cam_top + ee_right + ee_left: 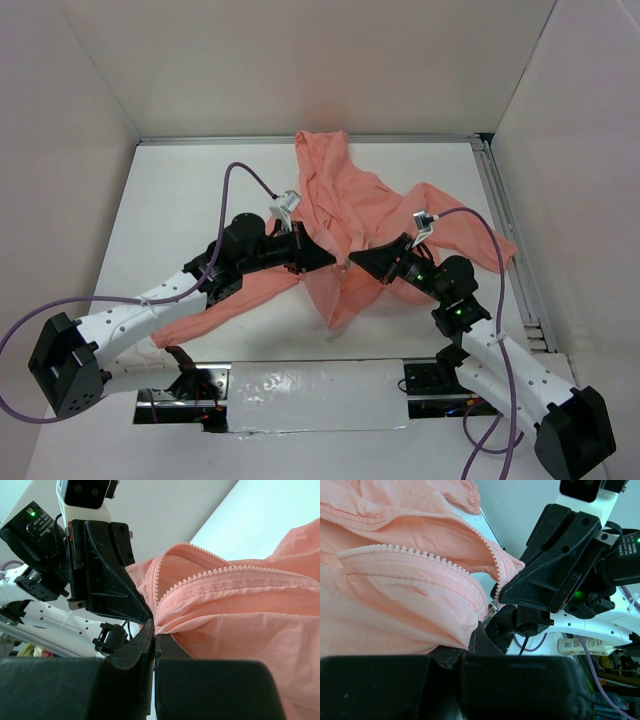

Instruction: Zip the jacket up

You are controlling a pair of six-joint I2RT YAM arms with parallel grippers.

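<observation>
The salmon-pink jacket point(345, 200) lies crumpled on the white table, hood toward the back wall, one sleeve trailing to the near left. My left gripper point(328, 256) and right gripper point(362, 258) face each other tip to tip at its lower front. In the left wrist view the left gripper point(479, 632) is shut on the jacket point(395, 595) just below where two rows of zipper teeth point(420, 555) meet. In the right wrist view the right gripper point(154, 630) is shut on a fold of the jacket point(240, 615) under the zipper teeth point(200, 577). The two rows stand apart.
White walls close in the table on three sides. A metal rail point(505, 230) runs along the right edge. A shiny plate point(310, 395) lies between the arm bases at the near edge. Purple cables point(235, 180) loop above both arms.
</observation>
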